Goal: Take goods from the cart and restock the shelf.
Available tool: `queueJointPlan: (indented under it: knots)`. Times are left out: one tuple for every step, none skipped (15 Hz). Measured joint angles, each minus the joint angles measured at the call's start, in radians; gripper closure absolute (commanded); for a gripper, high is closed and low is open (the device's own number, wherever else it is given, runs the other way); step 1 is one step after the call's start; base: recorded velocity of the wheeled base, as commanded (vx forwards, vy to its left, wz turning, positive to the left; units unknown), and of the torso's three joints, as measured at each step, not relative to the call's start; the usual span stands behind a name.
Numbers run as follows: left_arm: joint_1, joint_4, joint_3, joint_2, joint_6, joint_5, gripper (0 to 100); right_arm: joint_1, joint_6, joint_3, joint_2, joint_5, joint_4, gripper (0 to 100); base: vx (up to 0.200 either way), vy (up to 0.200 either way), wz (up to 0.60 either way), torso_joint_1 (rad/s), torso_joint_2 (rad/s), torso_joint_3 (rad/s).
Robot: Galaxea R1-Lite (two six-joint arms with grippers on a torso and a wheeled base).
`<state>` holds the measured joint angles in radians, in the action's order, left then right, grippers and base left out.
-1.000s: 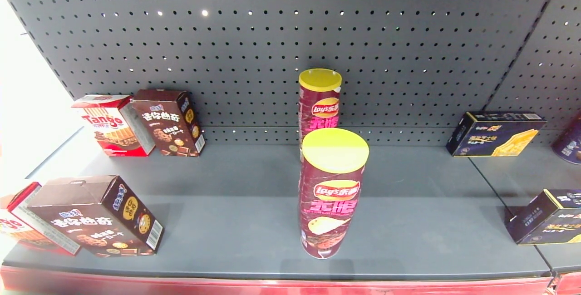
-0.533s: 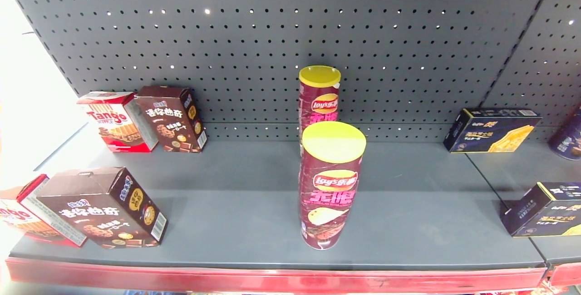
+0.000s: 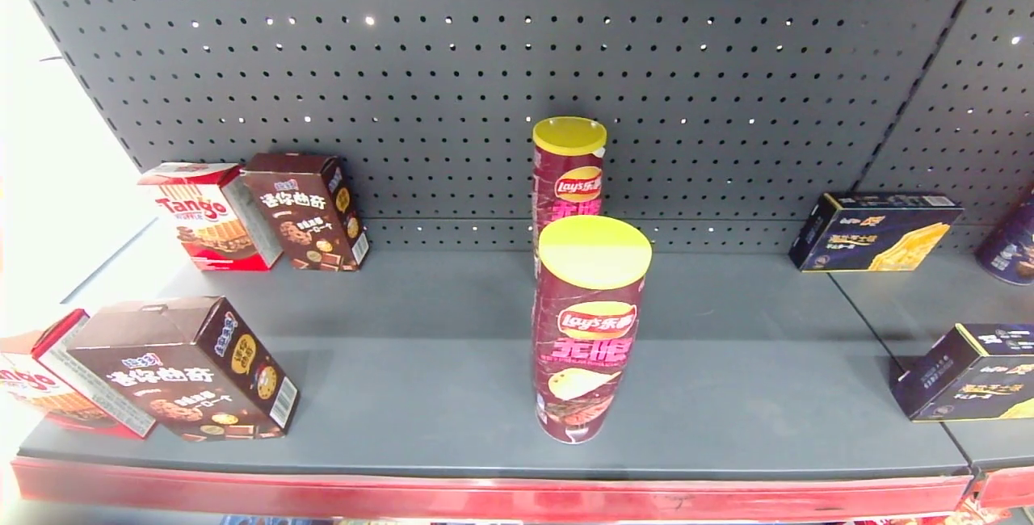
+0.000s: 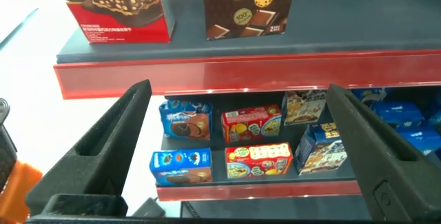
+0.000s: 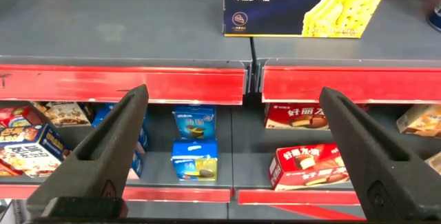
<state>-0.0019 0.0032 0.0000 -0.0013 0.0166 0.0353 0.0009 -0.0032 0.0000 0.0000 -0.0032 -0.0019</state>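
— Where do the goods stand?
— The front chip can (image 3: pixel 592 331), a tall glossy maroon tube with a flat yellow lid, is upright in the middle of the shelf (image 3: pixel 420 380), which is matte grey metal. The rear chip can (image 3: pixel 568 170) is just behind it, by the perforated back panel (image 3: pixel 485 48).
— And the hands?
— The left hand (image 4: pixel 238 88), with black angular fingers spread wide, faces the red front strip (image 4: pixel 241 76) near the brown cookie box (image 4: pixel 249 3). The right hand (image 5: pixel 233 92), likewise apart, faces the navy cracker box (image 5: pixel 303 3). Both are well apart from the cans.
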Motion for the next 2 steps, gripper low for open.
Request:
queueJointPlan:
  knots:
    - [0.0, 0.0, 0.0, 0.0, 0.0, 0.0, 0, 0.0, 0.0, 0.0, 0.0, 0.0, 0.0, 0, 0.0, 0.0, 0.0, 0.0, 0.0, 0.0]
    - [0.0, 0.0, 0.0, 0.0, 0.0, 0.0, 0, 0.001, -0.001, 0.0, 0.0, 0.0, 0.0, 0, 0.0, 0.0, 0.0, 0.0, 0.0, 0.0]
